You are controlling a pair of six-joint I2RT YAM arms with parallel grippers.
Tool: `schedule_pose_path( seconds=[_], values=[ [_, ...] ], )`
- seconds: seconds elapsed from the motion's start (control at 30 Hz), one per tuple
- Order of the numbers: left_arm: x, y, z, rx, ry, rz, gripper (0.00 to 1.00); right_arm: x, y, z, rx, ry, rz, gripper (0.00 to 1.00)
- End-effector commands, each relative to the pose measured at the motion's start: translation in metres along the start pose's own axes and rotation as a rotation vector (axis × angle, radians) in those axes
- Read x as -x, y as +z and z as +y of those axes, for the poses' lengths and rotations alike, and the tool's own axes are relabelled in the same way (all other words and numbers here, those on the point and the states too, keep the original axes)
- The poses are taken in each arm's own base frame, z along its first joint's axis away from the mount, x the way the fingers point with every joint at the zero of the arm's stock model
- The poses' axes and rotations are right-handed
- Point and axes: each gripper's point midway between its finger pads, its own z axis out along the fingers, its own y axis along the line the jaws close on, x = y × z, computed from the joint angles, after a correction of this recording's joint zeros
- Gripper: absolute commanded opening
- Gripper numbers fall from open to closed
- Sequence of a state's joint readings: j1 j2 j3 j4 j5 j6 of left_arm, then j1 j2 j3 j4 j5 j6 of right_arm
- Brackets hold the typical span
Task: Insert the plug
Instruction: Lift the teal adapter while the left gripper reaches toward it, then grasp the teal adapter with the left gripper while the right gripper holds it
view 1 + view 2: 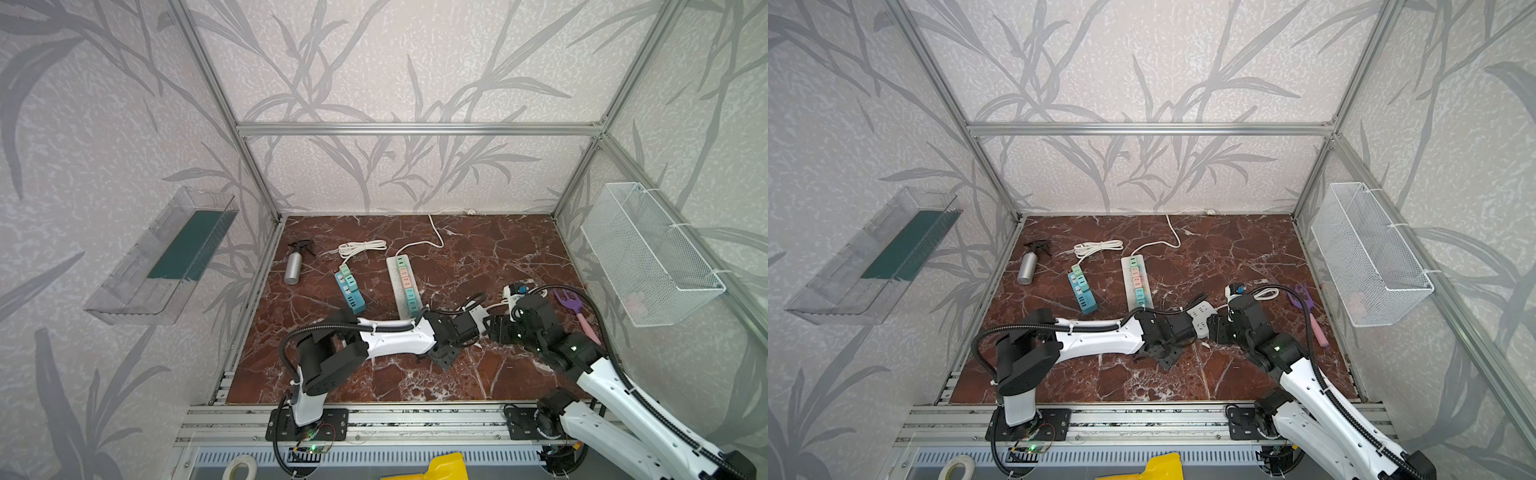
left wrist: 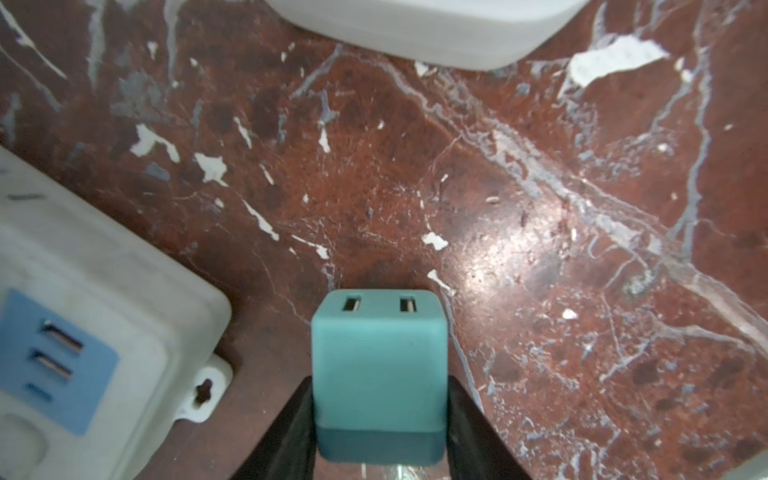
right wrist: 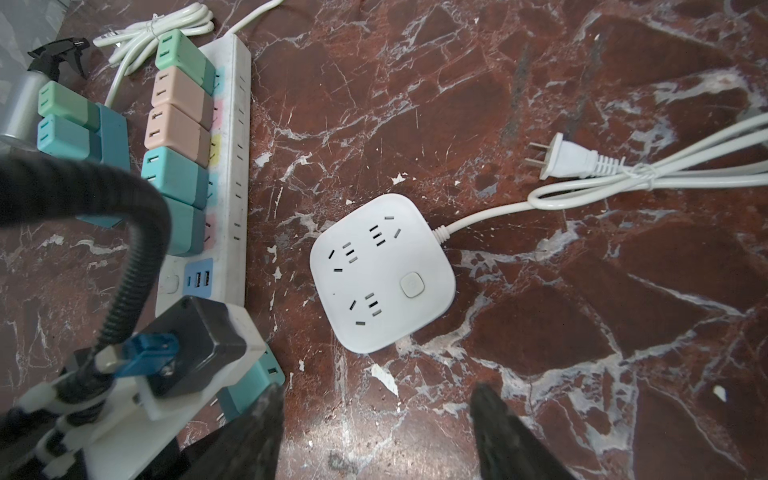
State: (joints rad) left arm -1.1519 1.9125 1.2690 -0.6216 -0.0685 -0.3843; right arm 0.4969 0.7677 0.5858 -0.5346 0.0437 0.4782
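- My left hand [image 2: 380,392] is clamped on the teal plug [image 2: 378,353]; in both top views it sits just right of centre, low in the frame.
- My right hand [image 3: 378,415] hangs wide and empty above the square socket block [image 3: 382,270].
- Step in hand: carrying the plug to a socket.
- Next, I judge: line the prongs up over the slots, then push straight in.

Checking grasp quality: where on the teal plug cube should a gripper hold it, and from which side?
By the two flat, parallel side faces of the teal plug cube, ideally from the slotted-cap end, leaving the darker base free for insertion. The left gripper is shut on those faces, but from the base end.
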Motion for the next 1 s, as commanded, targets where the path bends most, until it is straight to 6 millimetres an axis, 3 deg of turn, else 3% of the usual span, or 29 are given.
schedule_pose_path(
  seconds=[0.0, 0.07, 0.23, 0.43, 0.53, 0.6, 0.67, 0.73, 0.8, 0.97],
  values=[
    [-0.008, 0.004, -0.003, -0.008, 0.02, 0.045, 0.35, 0.0, -0.001, -0.003, -0.008, -0.006, -0.012, 0.7],
    [-0.008, 0.004, -0.002, -0.006, 0.02, 0.039, 0.26, 0.001, -0.003, -0.004, -0.012, -0.004, -0.016, 0.7],
    [0.008, -0.012, 0.0, -0.01, 0.026, -0.064, 0.16, 0.005, -0.012, -0.007, -0.029, -0.004, -0.03, 0.69],
    [0.038, -0.056, -0.001, -0.082, 0.047, -0.344, 0.03, 0.01, -0.023, -0.002, -0.008, -0.004, -0.036, 0.65],
    [0.055, -0.089, -0.001, -0.133, 0.085, -0.62, 0.0, 0.011, -0.028, 0.003, 0.009, -0.026, -0.023, 0.55],
    [0.069, -0.122, -0.001, -0.17, 0.111, -0.886, 0.0, 0.01, -0.028, 0.015, 0.056, -0.055, 0.024, 0.4],
    [0.069, -0.141, -0.002, -0.175, 0.185, -1.119, 0.0, 0.008, -0.029, 0.025, 0.095, -0.074, 0.07, 0.21],
    [0.068, -0.148, -0.004, -0.151, 0.251, -1.24, 0.0, 0.008, -0.031, 0.039, 0.159, -0.097, 0.098, 0.14],
    [0.07, -0.143, -0.009, -0.129, 0.321, -1.253, 0.0, 0.006, -0.035, 0.061, 0.276, -0.117, 0.132, 0.16],
    [0.073, -0.145, -0.021, -0.148, 0.376, -1.302, 0.0, -0.002, -0.037, 0.088, 0.398, -0.146, 0.229, 0.44]
  ],
)
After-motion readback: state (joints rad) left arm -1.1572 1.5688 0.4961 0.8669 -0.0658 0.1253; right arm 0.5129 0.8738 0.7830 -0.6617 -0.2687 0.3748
